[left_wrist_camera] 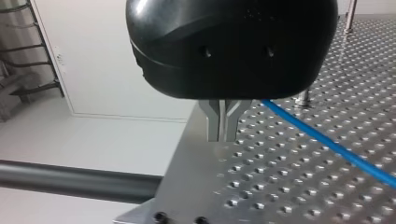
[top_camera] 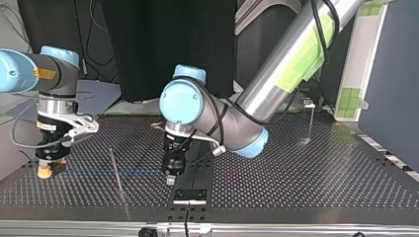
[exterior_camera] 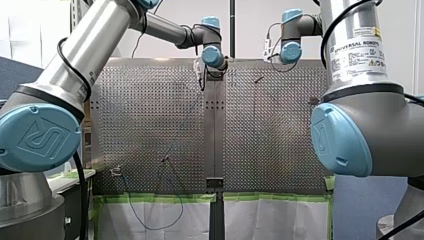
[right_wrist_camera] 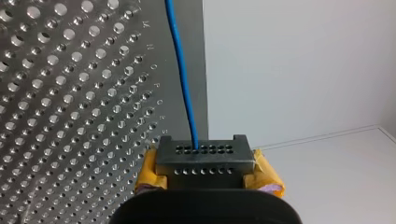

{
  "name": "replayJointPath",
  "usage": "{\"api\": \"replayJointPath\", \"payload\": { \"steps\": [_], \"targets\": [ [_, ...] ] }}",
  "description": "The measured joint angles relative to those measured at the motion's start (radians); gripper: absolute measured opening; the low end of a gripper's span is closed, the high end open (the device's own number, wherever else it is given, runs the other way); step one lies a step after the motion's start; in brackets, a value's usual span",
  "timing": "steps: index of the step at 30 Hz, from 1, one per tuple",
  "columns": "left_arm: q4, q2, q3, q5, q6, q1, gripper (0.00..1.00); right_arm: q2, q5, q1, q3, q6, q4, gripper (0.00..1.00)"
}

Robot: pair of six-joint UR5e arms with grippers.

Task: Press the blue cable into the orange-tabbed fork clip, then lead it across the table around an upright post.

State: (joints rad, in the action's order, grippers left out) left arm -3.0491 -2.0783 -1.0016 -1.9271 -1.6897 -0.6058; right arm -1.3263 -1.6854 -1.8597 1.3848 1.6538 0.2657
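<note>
The blue cable (top_camera: 113,172) stretches straight between my two grippers near the top view's front edge. My right gripper (top_camera: 47,169) is at that view's left, shut on the cable (right_wrist_camera: 183,93), which ends between its yellow-padded fingers (right_wrist_camera: 201,161). An orange piece (top_camera: 44,173) shows under it; I cannot tell pad from clip tab. My left gripper (top_camera: 171,177) is over the table's centre strip. Its metal fingers (left_wrist_camera: 223,135) are shut with nothing showing between the tips. The cable (left_wrist_camera: 327,142) runs off from just behind them, low over the perforated plate.
A thin upright post (top_camera: 118,177) stands just in front of the stretched cable, between the grippers. Another post (top_camera: 310,121) stands far off at the top view's right. In the front view, small fixtures (exterior_camera: 116,171) (exterior_camera: 165,160) sit near the table edge, where a dark cable (exterior_camera: 155,220) hangs.
</note>
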Motion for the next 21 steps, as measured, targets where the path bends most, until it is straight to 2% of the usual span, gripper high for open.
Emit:
{"api": "replayJointPath", "payload": {
  "steps": [3,4,6,12,21],
  "targets": [
    [-0.002,-0.005,0.028,0.001,-0.001,-0.004,0.0,0.001,0.002,0.009,0.0,0.0,0.0,0.0],
    [-0.005,-0.008,0.037,0.0,-0.002,-0.006,0.0,0.001,0.002,0.008,0.0,0.0,0.0,0.0],
    [-0.017,-0.022,0.057,0.001,-0.003,-0.015,0.0,0.0,0.0,-0.007,0.0,0.0,0.0,0.0],
    [-0.034,-0.065,0.112,0.003,-0.007,-0.03,0.0,0.0,0.0,-0.008,0.0,0.0,0.0,0.0],
    [-0.035,-0.074,0.127,0.002,-0.017,-0.028,0.0,0.0,0.0,-0.008,0.0,0.0,0.0,0.0]
  ]
}}
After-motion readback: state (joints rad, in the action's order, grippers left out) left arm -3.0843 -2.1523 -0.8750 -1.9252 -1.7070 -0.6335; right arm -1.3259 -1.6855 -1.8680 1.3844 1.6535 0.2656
